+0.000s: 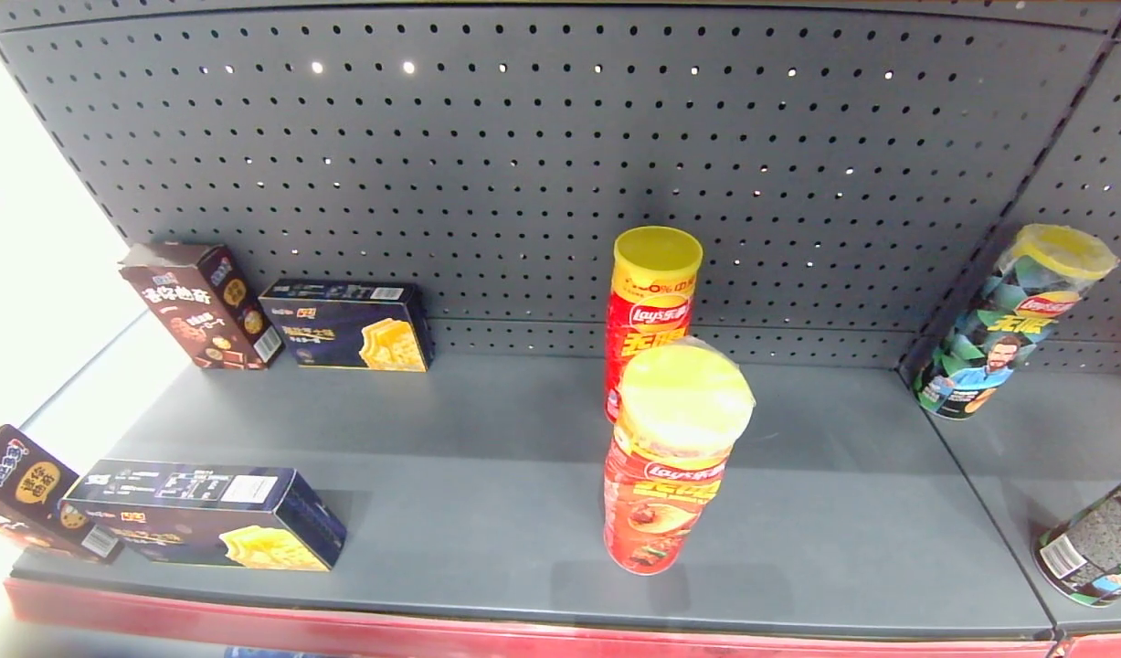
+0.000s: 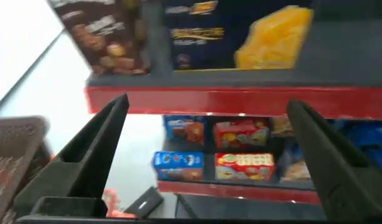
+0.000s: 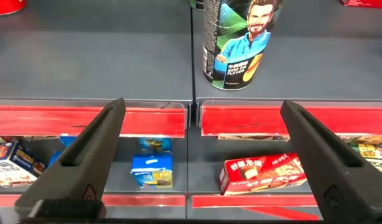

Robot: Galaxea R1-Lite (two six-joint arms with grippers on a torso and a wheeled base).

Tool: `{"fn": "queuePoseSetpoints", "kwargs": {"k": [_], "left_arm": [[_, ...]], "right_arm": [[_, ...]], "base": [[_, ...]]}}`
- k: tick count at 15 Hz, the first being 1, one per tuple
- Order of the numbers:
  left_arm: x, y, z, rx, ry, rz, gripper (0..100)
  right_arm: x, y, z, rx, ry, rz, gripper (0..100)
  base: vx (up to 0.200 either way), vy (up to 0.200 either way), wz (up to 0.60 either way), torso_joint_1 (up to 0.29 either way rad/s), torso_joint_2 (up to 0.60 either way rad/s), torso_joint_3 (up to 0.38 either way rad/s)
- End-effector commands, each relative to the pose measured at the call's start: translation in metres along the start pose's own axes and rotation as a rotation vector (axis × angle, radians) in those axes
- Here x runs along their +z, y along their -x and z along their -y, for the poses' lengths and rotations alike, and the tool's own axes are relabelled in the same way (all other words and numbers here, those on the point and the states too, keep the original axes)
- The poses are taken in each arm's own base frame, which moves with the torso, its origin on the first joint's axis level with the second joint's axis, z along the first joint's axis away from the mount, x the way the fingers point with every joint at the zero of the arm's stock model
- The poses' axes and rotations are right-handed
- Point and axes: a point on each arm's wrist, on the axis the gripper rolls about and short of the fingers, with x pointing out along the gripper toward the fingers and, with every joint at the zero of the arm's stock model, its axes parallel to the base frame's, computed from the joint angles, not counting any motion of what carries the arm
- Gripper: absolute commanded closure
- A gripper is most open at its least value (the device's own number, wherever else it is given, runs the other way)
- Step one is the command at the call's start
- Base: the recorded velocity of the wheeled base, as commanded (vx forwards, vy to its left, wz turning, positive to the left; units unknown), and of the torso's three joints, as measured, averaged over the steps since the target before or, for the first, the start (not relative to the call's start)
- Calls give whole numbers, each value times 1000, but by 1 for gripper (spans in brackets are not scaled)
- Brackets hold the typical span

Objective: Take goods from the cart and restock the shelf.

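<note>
Logged left end effector (image 2: pixel 206 109) spread wide, gripping nothing, facing the shelf's red front lip (image 2: pixel 241 99). Glimpsed a brown woven edge (image 2: pixel 17 143) beside it, possibly the cart; cannot confirm.

Risk, left: could clip the front brown cookie box (image 1: pixel 30 493) or the dark blue box (image 1: pixel 208 516), both close to the lip, and push them off on any careless entry.

Risk, centre: could topple the front red canister (image 1: pixel 670 466), tall and narrow, into the rear red canister (image 1: pixel 653 311).

Risk, right: could nudge the green canister (image 3: pixel 231 43), upright just behind the lip.

Logged right end effector (image 3: pixel 203 107) likewise spread and empty, just in front of it. No goods in hand.

Shelf deck (image 1: pixel 487 475): flat grey metal, with a pegboard back (image 1: pixel 523 137). Lower shelves stocked: blue pack (image 3: pixel 152 171), red pack (image 3: pixel 259 174). Bright white glare at far left.
</note>
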Motion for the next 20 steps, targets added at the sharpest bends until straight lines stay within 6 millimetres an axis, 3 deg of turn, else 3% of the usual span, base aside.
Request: {"fn": "queuePoseSetpoints", "kwargs": {"k": [1,4,10,12,14,20], "left_arm": [[0,0,-1,58,5,-6,0],[0,0,-1,38,-45,-1,0],[1,1,8,-351,5,31,0],[-1,-1,8,-329,-77,71,0],[-6,-3,4,-139,-92,28,0],[-8,-3,4,-122,-10,7,0]], "right_arm": [[0,0,0,0,1,1,0],[0,0,0,-1,1,1,0],[0,0,0,0,1,1,0],[0,0,0,-1,1,0,0],[0,0,0,-1,1,1,0],[0,0,0,1,1,0,0]], "base": [[0,0,0,0,0,0],[0,0,0,0,0,0],[0,0,0,0,0,0],[0,0,0,0,0,0],[0,0,0,0,0,0],[0,0,0,0,0,0]]}}
